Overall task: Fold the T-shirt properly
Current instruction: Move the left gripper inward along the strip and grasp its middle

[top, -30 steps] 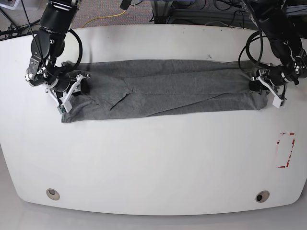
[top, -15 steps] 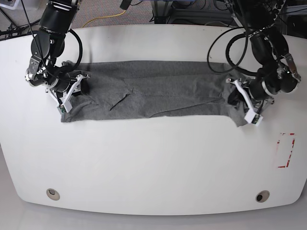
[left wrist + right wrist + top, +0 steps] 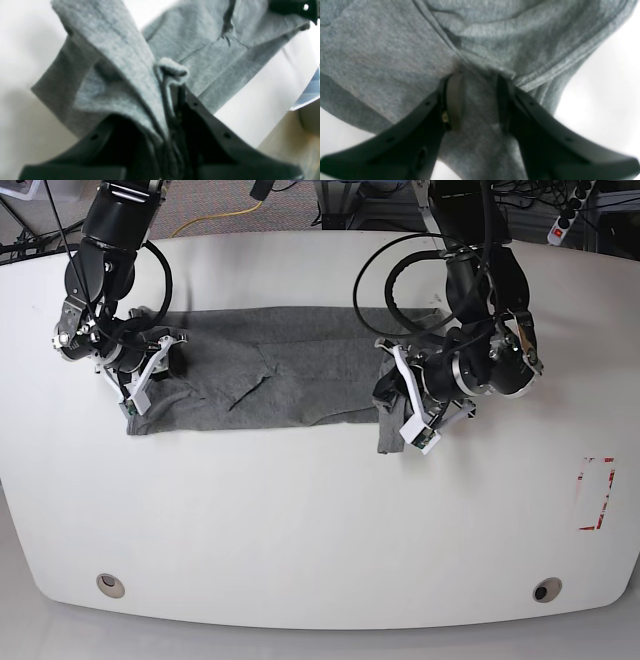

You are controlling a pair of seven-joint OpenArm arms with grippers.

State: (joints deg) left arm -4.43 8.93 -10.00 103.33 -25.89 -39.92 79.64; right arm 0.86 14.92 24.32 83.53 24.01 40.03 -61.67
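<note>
The heather-grey T-shirt (image 3: 290, 370) lies as a long band across the back of the white table (image 3: 320, 510). My left gripper (image 3: 403, 418), on the base view's right side, is shut on the shirt's end and holds it lifted over the band's middle. In the left wrist view the fingers (image 3: 200, 110) pinch a bunched edge of the T-shirt (image 3: 120, 62). My right gripper (image 3: 150, 375) sits at the band's other end. In the right wrist view its two pads (image 3: 455, 100) clamp a thick fold of the T-shirt (image 3: 382, 50).
A red-marked rectangle (image 3: 597, 493) lies near the table's right edge. Two round grommets (image 3: 110, 585) (image 3: 546, 590) sit near the front edge. Cables and equipment crowd the floor behind the table.
My left gripper has carried the shirt's end from the table's far right toward the middle, shortening the band. The right gripper has stayed where it was.
</note>
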